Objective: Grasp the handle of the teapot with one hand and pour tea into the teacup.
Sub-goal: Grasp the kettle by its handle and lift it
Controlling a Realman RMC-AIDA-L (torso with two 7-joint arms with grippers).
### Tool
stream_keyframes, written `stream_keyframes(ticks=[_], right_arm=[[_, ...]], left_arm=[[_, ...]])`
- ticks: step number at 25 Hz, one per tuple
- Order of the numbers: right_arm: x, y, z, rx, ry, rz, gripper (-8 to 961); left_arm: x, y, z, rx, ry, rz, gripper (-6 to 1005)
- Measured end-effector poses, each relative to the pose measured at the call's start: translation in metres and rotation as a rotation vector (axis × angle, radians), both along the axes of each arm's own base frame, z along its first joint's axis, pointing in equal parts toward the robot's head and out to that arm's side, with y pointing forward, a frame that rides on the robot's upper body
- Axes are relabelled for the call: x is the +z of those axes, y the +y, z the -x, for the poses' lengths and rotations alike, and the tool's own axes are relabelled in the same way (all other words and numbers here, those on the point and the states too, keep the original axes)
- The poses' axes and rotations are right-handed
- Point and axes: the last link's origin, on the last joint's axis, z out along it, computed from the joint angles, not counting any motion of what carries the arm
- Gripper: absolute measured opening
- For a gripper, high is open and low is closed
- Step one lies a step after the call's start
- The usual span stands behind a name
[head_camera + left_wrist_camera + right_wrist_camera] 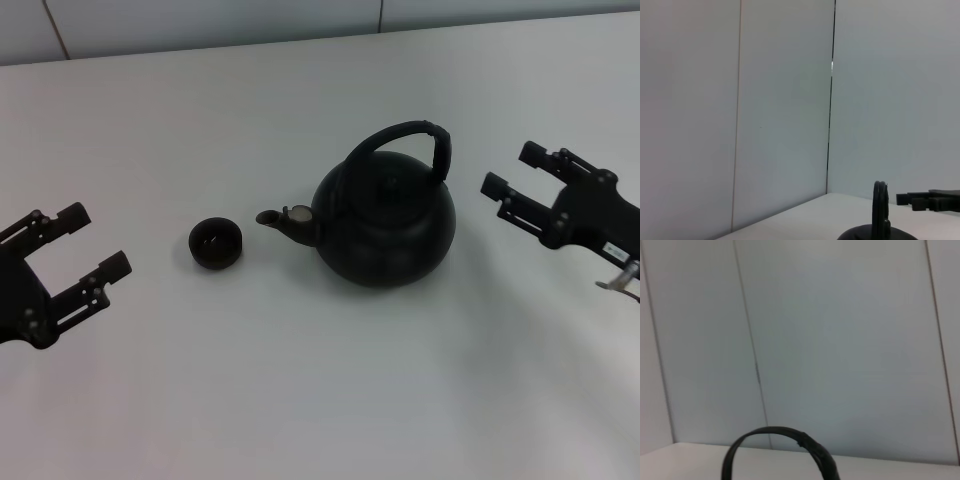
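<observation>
Teapot [385, 225] upright at centre of white worktop [300, 400], spout pointing toward robot's left at teacup [216, 243], just beside but apart. Handle [405, 140] arched overhead, spanning left-right along spout line. Left claw [85, 248] near left edge, fingers apart, empty. Right claw [515, 178] beside teapot, fingers apart, empty, not touching.

Before me on the white counter stands the teapot [385, 230], a round black kettle-like vessel, upright and lidded, nearer the far edge than the near one and right of centre. Its short spout points toward my left. The handle [405, 140] arches upright over the lid (its thicker wrapped section descends on my right). The teacup [216, 243], small, dark and handleless, sits upright just beyond the spout, apart from it.
</observation>
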Motion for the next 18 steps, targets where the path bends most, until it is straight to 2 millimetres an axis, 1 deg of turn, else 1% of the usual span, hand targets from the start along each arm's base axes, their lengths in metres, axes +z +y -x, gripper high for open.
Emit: stream_keyframes(ticks=[2, 5, 7, 9, 10, 13, 18], right_arm=[[-0.004, 0.008, 0.004, -0.007, 0.000, 0.005, 728], [-0.008, 0.014, 0.007, -0.009, 0.000, 0.010, 728], [-0.013, 0.024, 0.012, -0.013, -0.001, 0.020, 728], [-0.014, 0.027, 0.013, -0.015, -0.003, 0.022, 728], [-0.016, 0.032, 0.016, -0.016, -0.010, 0.027, 728], [-0.019, 0.037, 0.020, -0.009, -0.016, 0.037, 728], [-0.020, 0.041, 0.023, -0.002, -0.018, 0.040, 728]], left_arm=[[0.000, -0.001, 0.001, 0.002, 0.001, -0.002, 698], [0.002, -0.002, 0.002, 0.011, -0.002, -0.010, 698], [0.002, -0.002, 0.003, 0.014, -0.003, -0.013, 698], [0.002, -0.003, 0.003, 0.015, -0.002, -0.013, 698], [0.002, -0.003, 0.004, 0.016, -0.001, -0.015, 698], [0.002, -0.004, 0.004, 0.016, 0.000, -0.016, 698], [0.002, -0.005, 0.005, 0.020, 0.001, -0.018, 699]])
